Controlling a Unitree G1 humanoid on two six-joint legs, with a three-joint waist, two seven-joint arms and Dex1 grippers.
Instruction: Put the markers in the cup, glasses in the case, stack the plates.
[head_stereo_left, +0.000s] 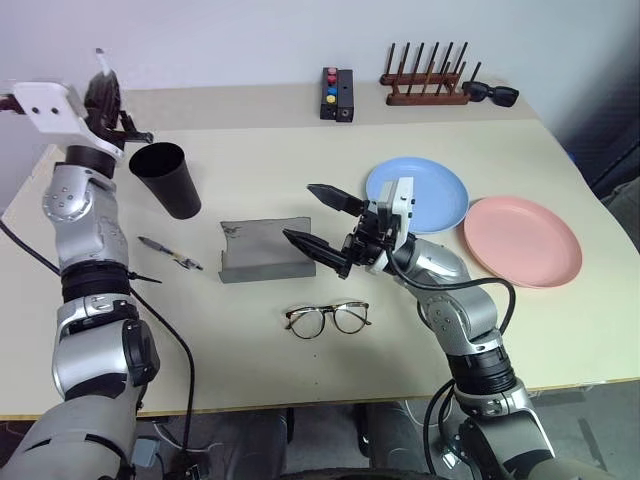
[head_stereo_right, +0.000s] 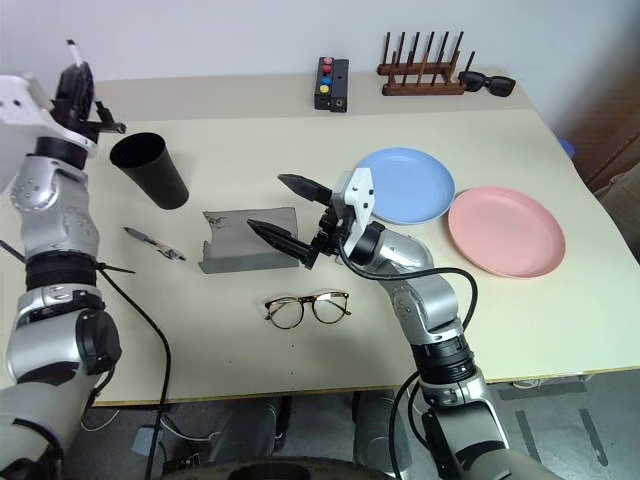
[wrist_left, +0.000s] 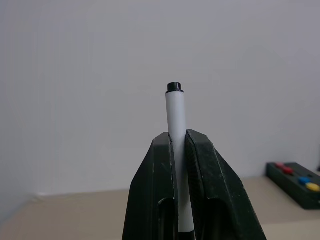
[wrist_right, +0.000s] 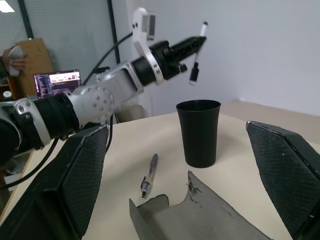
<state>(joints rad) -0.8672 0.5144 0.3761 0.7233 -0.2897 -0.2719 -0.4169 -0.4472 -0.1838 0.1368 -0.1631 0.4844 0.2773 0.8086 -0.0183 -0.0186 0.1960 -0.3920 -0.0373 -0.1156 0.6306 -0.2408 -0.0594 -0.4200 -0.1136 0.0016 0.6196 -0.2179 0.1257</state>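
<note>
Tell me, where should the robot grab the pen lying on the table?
Probably the middle of the pen's barrel, coming straight down from above. It lies flat on the table, apart from the cup and case, so fingers can straddle its slim width.

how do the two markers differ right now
The white marker is clamped in the left gripper, raised above the cup; the dark marker lies flat on the table, untouched. The white one has a plain white barrel with a black cap; the other has a dark, patterned barrel. Both are slim pens, and neither is in the cup yet.
</note>
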